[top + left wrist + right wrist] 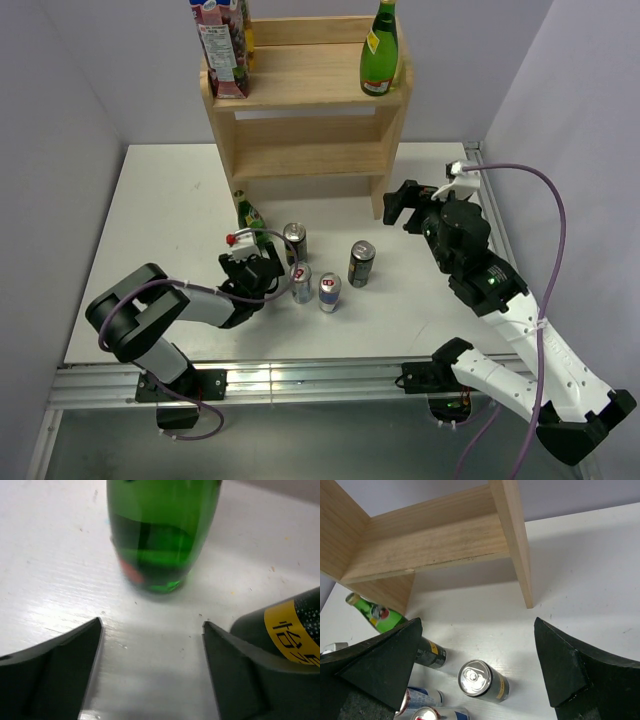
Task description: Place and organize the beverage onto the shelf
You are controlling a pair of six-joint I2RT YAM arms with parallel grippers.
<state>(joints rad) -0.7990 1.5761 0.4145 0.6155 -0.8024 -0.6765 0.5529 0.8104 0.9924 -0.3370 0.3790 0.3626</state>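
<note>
The light wooden shelf (pixel 310 90) stands at the back, with a juice carton (pixel 220 45) and a tall green bottle (pixel 380 50) on its top tier. On the table stand a small green bottle (pixel 248 215), two black cans (pixel 294 240) (pixel 360 262) and two silver-blue cans (pixel 300 282) (pixel 329 292). My left gripper (pixel 256 250) is open and empty, low on the table just short of the small green bottle (pixel 160 540), with a black can (pixel 285 630) at its right finger. My right gripper (pixel 400 208) is open and empty, raised near the shelf's right side panel (pixel 512 540).
The right wrist view looks down on the black cans (pixel 482 680) (pixel 432 654), the silver-blue cans (pixel 425 697) and the small green bottle (pixel 377 616). The shelf's lower tier (pixel 310 158) holds nothing. White walls close in on both sides.
</note>
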